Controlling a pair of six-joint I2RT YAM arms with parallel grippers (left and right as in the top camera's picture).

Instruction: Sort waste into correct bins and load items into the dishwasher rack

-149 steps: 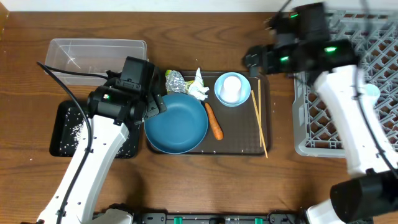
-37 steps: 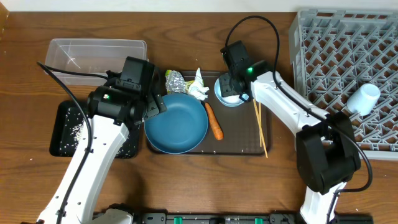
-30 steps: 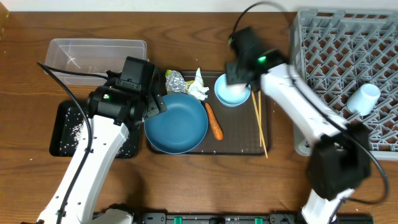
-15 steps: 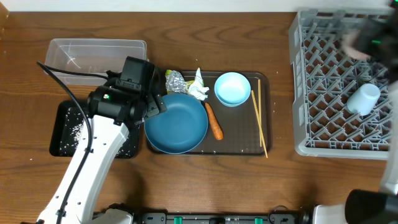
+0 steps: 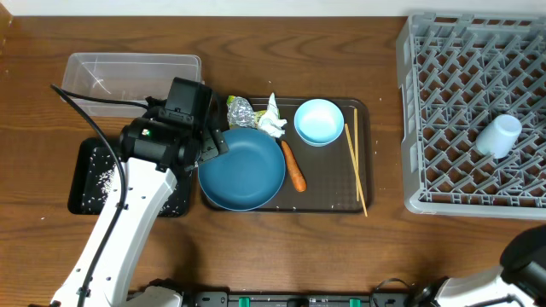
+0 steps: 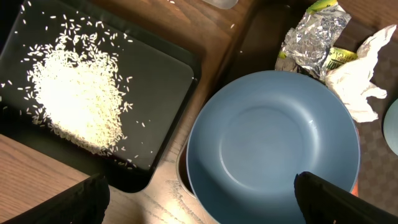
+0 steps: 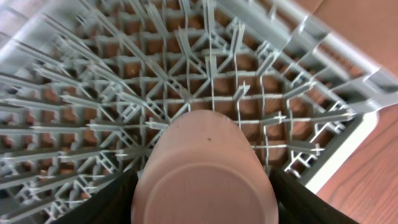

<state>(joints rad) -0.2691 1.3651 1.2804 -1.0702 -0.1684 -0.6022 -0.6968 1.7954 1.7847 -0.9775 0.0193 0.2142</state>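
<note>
The right arm, down at the light blue bowl point(image 5: 318, 121) a moment ago, has swung away and all but left the overhead view. The light blue cup point(image 5: 499, 135) lies on its side in the dishwasher rack point(image 5: 444, 102), near its right edge. In the wrist view another cup sits between the right gripper point(image 7: 205, 196) fingers; I can't tell whether they pinch it or stand loose.

So one cup is loaded and the rice point(image 6: 71, 99) is in the black tray point(image 6: 168, 81). The plate point(image 5: 243, 170), bowl, chopsticks point(image 5: 356, 166), carrot point(image 5: 293, 166), foil ball point(image 5: 241, 111), tissue point(image 5: 273, 124) and wrapper point(image 6: 341, 56) wait on the brown tray point(image 5: 333, 196). The left gripper point(image 6: 202, 199) hangs spread wide above the plate, holding nothing.
</note>
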